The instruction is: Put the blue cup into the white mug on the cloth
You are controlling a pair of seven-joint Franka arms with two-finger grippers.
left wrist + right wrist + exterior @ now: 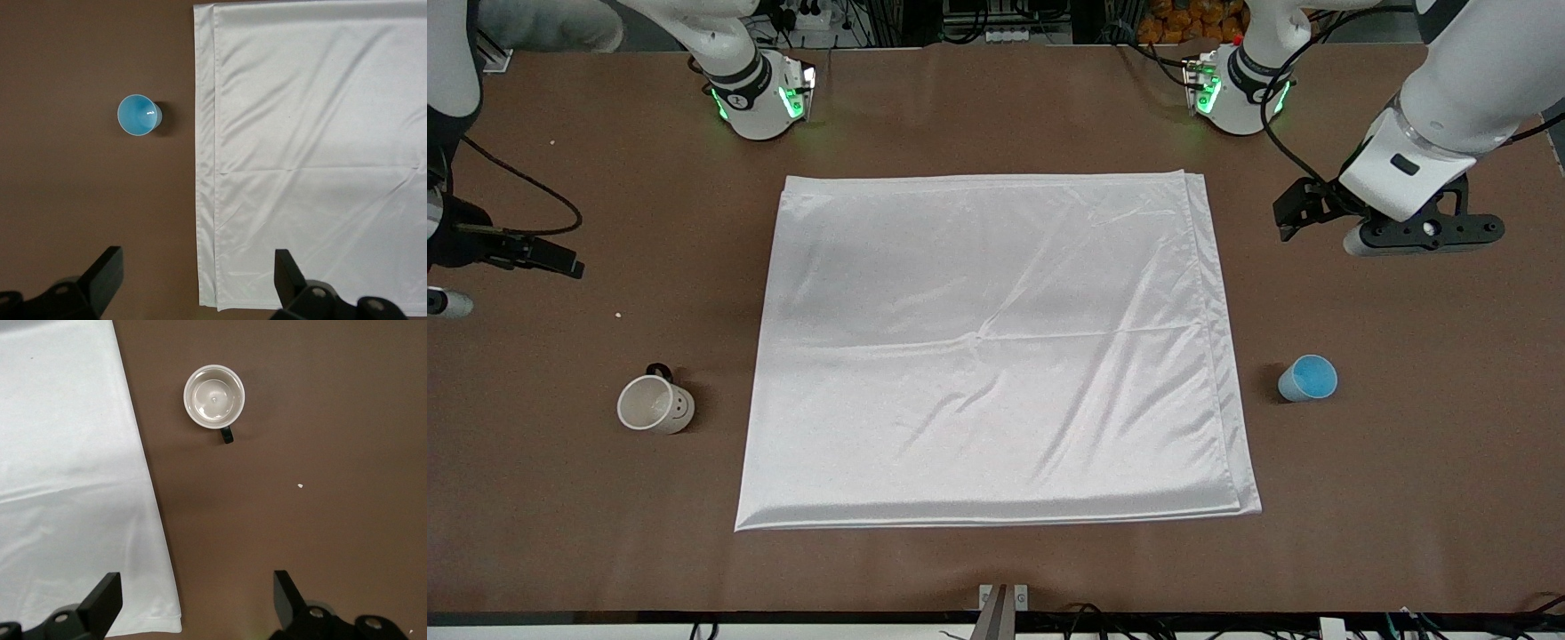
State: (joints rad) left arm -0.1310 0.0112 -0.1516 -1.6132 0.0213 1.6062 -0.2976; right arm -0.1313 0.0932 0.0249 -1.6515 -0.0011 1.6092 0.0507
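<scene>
The white cloth (996, 347) lies flat and creased in the middle of the table. The white mug (655, 404) stands upright on the bare table off the cloth's edge, toward the right arm's end, its black handle turned away from the front camera. The blue cup (1308, 379) stands upright on the table off the cloth's edge toward the left arm's end. My left gripper (1303, 213) hangs open over the table by the cloth's corner, with the cup (139, 115) apart from it. My right gripper (551, 258) hangs open, and its wrist view shows the mug (213, 396) from above, empty.
The brown table (996, 107) carries two arm bases (760, 98) (1232, 93) with green lights along its edge farthest from the front camera. A tiny white crumb (617, 315) lies between the right gripper and the mug. Cables run along the near edge.
</scene>
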